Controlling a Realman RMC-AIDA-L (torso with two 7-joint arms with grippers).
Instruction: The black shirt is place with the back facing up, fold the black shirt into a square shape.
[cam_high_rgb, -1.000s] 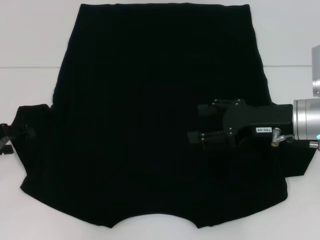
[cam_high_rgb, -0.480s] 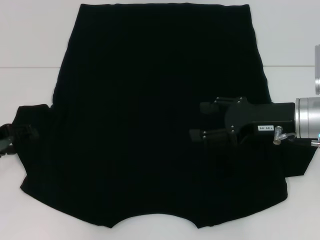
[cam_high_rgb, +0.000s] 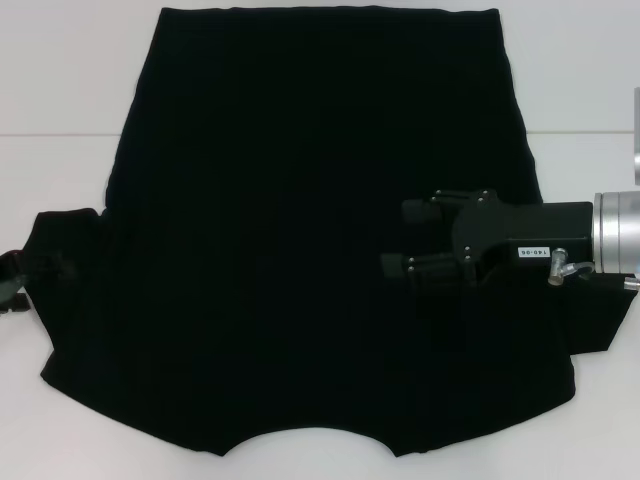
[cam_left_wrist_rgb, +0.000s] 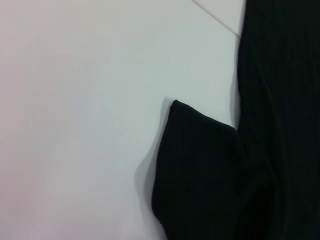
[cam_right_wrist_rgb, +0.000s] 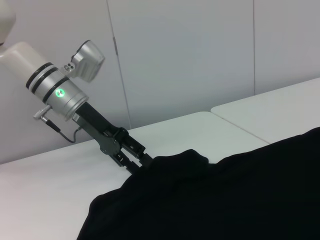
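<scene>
My right gripper (cam_high_rgb: 398, 238) hung over the right half of the black shirt (cam_high_rgb: 300, 200), its body reaching in from the right edge of the head view with the silver wrist cylinder behind it. Its two fingers (cam_high_rgb: 418, 211) stood apart, with dark cloth showing in the gap between them, and nothing was held. Whether the fingertips touched the fabric I could not tell, black on black.

My left gripper (cam_right_wrist_rgb: 141, 163) was at the far left, at the end of the shirt's left sleeve (cam_high_rgb: 62, 262). In the right wrist view its arm slanted down to the sleeve's raised edge, and the fingertips met the cloth there; a small hump of fabric stood just beside them. Those fingers were spread, not pinched on the sleeve.

The shirt lay spread flat on the white table (cam_high_rgb: 70, 80), its straight hem at the far side, its curved collar edge nearest me and a sleeve sticking out to each side. The left wrist view showed the left sleeve and the side of the shirt's body lying on the bare tabletop.
</scene>
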